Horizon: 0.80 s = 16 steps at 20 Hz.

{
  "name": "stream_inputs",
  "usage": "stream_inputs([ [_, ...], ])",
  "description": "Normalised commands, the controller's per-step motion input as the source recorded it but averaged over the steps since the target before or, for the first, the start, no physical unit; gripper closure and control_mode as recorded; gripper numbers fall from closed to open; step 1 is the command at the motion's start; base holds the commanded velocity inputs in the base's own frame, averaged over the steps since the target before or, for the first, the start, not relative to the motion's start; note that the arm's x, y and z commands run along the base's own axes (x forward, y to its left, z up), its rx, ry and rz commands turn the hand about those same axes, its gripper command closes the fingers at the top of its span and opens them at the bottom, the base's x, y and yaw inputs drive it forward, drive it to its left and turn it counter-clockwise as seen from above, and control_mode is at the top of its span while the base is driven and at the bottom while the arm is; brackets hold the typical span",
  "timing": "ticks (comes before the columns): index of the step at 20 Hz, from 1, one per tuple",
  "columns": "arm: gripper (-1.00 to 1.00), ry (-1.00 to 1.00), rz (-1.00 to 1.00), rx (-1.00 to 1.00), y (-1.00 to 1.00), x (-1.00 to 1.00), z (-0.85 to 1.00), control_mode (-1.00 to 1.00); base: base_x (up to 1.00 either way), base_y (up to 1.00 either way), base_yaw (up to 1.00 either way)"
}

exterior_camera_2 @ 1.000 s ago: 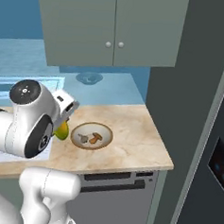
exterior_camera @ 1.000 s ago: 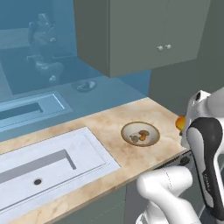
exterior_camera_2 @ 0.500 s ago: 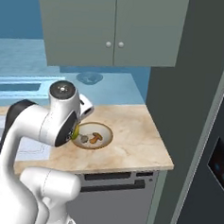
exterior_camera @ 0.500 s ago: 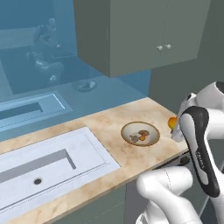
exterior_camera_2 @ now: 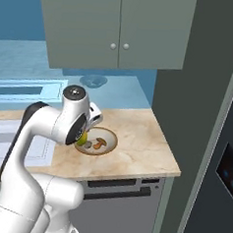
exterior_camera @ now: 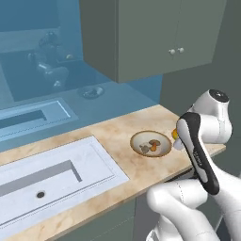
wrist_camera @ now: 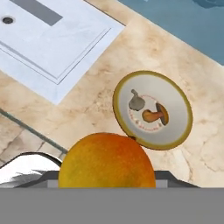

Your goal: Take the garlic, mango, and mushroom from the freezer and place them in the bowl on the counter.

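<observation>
Near the surface's right end, just short of the bowl, the hand seems clamped on the mango. Smooth, rounded, probably slippery; squeezing across its middle looks safest.

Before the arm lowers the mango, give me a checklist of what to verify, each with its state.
1. Mango held at the gripper: ok, it sits right at the hand camera, and the fingers show on either side of it.
2. Bowl on the counter: ok, upright and apart from the sink.
3. Room in the bowl: ok, the mushroom and garlic lie near its middle, with bare floor around them.
4. Mango over the bowl: not ok, in the hand view it is at the near rim, not the middle.
5. Height above the bowl: cannot tell.
</observation>
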Motion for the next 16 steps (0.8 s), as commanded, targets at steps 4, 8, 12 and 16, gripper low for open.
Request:
stream_inputs([
  [4, 1.00, 0.05, -0.07, 0.00, 0.00, 0.47, -0.34, -1.00, 0.00, 0.00, 0.00],
  [8, 1.00, 0.01, -0.04, 0.00, 0.00, 0.23, -0.27, -1.00, 0.00, 0.00, 0.00],
  [12, 1.00, 0.00, -0.05, 0.00, 0.00, 0.10, -0.22, -1.00, 0.00, 0.00, 0.00],
  [16, 1.00, 0.00, -0.05, 0.00, 0.02, 0.21, -0.29, -1.00, 0.00, 0.00, 0.00],
])
